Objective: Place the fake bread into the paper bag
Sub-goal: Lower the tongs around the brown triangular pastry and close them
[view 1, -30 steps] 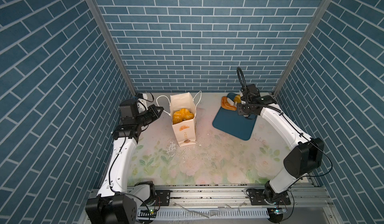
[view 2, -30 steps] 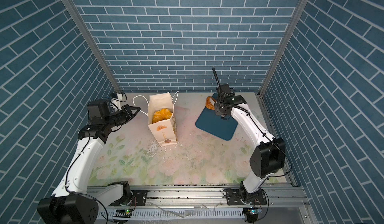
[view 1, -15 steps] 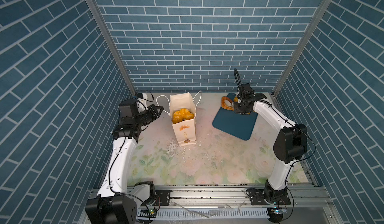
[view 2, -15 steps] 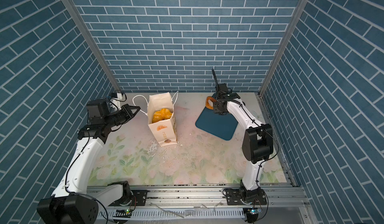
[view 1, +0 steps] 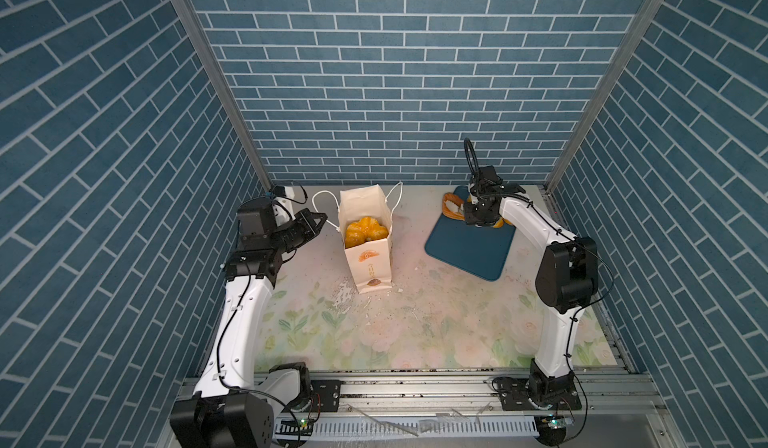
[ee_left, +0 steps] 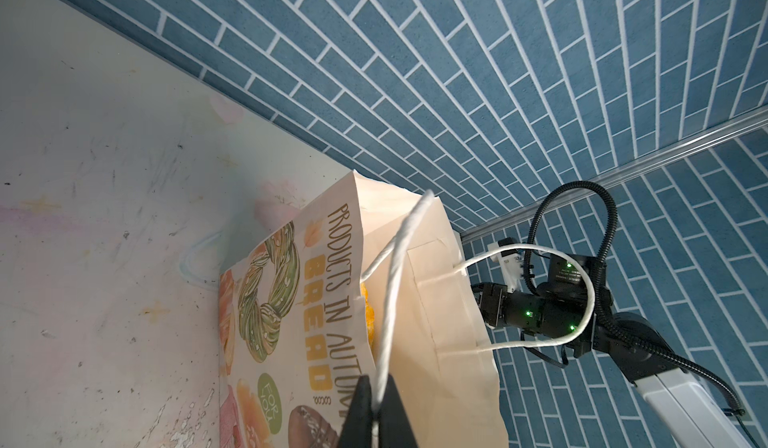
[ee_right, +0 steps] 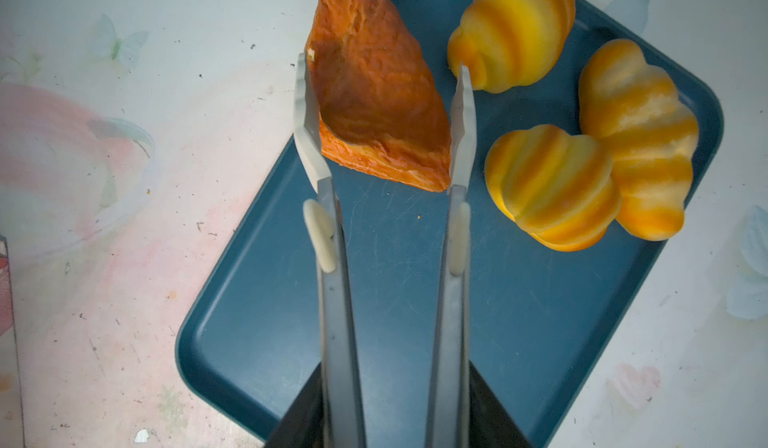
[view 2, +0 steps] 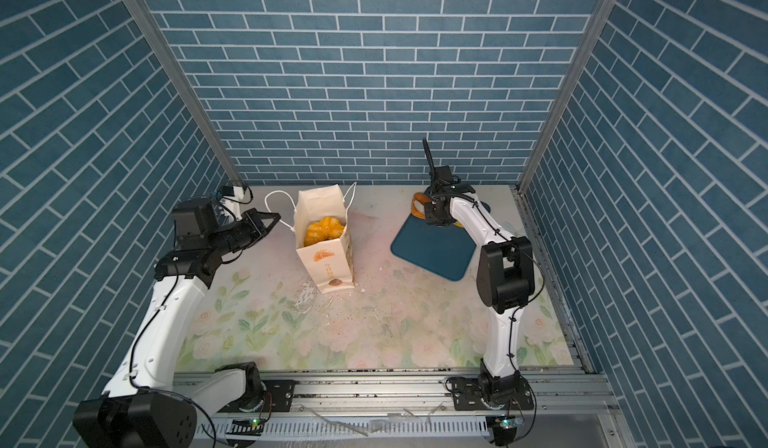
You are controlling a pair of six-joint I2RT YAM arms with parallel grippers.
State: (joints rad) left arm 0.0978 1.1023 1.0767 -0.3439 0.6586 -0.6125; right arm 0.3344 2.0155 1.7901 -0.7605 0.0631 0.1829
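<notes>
Brown flat pastry [ee_right: 376, 93] sits between the tongs [ee_right: 332, 280] the right gripper [view 1: 478, 215] clasps: squeeze squarely before lifting. Left gripper [ee_left: 376, 417] pinches the paper bag [ee_left: 449, 321] by its cord handle [ee_left: 390, 292].

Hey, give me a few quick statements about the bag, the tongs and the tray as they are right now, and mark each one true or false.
1. The paper bag stands upright with golden bread inside. True.
2. The left gripper is open and clear of the bag. False: it is shut on the bag's cord handle.
3. The tongs straddle the brown flat pastry. True.
4. The blue tray holds only one croissant. False: three croissants lie on it.
</notes>
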